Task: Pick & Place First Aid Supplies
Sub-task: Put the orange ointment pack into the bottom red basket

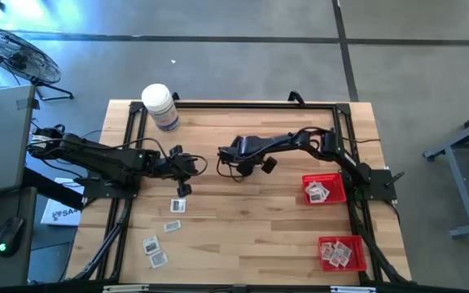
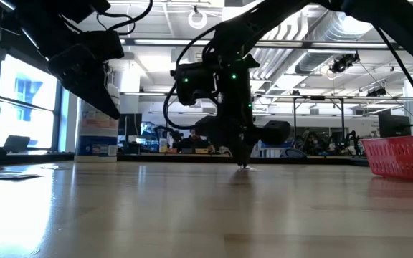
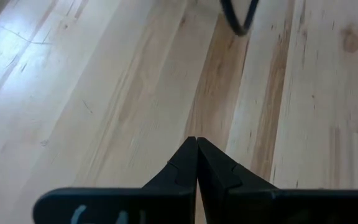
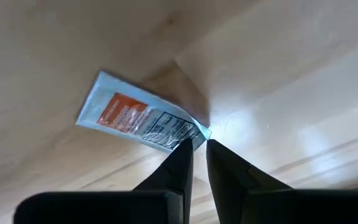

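Two red mesh baskets sit at the table's right side, and both already hold packets: the upper basket [image 1: 324,189] and the lower basket [image 1: 341,252], nearer the table's front edge. So part of the sorting looks done. What is left, judged from the high view, is the small group of loose packets on the wood well to the left of the baskets: one [image 1: 177,205] just below the left gripper, one [image 1: 172,225] below that, and two more [image 1: 151,243] [image 1: 159,259] toward the front edge.

The right gripper [image 4: 196,149] is out over the middle of the table, well left of the upper basket, with its tips down at the wood. Its fingers stand narrow, and a white packet with orange print [image 4: 138,120] has one corner at or between the tips. Whether the corner is truly pinched I cannot tell; the gap between the fingers remains visible. In the low view the same gripper [image 2: 244,163] meets the tabletop with a thin edge of something pale at its tip.

The left gripper [image 3: 197,144] hangs over bare wood, left of the right gripper and further still from the baskets, its fingers pressed fully together and holding nothing. A large white bottle [image 1: 160,107] stands near the table's back edge, far left of the baskets.

By my reckoning, this packet is mid-pick, and at least four more wait after it.
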`<state>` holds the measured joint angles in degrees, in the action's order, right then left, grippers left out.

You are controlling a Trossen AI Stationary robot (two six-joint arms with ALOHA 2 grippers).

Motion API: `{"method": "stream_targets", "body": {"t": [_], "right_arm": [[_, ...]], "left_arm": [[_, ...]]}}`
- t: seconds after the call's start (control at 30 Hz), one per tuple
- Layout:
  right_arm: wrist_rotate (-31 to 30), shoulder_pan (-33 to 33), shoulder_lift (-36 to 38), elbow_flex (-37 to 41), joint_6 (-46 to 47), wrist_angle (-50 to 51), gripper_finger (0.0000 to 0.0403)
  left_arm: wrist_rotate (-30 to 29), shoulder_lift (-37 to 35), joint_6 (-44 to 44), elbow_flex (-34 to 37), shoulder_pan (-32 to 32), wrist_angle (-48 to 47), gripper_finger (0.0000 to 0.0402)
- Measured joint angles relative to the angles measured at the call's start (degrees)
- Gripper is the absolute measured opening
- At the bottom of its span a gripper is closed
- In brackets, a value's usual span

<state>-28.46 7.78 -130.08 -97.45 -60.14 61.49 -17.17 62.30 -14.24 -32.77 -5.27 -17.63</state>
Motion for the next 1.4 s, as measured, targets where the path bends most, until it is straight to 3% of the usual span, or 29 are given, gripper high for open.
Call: {"method": "stream_targets", "body": {"t": [1.03, 1.27, 1.4], "right_arm": [[1.53, -1.19, 0.00, 0.00, -1.24, -1.25, 0.0038], [-0.29, -1.96, 2.55, 0.00, 3.70, 2.14, 0.0036], [3.90, -1.71, 4.69, 0.00, 17.64, 2.61, 0.0036]], "left_arm": [[-0.11, 0.01, 0.00, 0.00, -0.01, 0.15, 0.0000], [-0.08, 0.02, -0.43, 0.00, -0.01, 0.61, 0.0000], [-0.04, 0.02, -1.03, 0.00, 0.00, 1.20, 0.0000]]}}
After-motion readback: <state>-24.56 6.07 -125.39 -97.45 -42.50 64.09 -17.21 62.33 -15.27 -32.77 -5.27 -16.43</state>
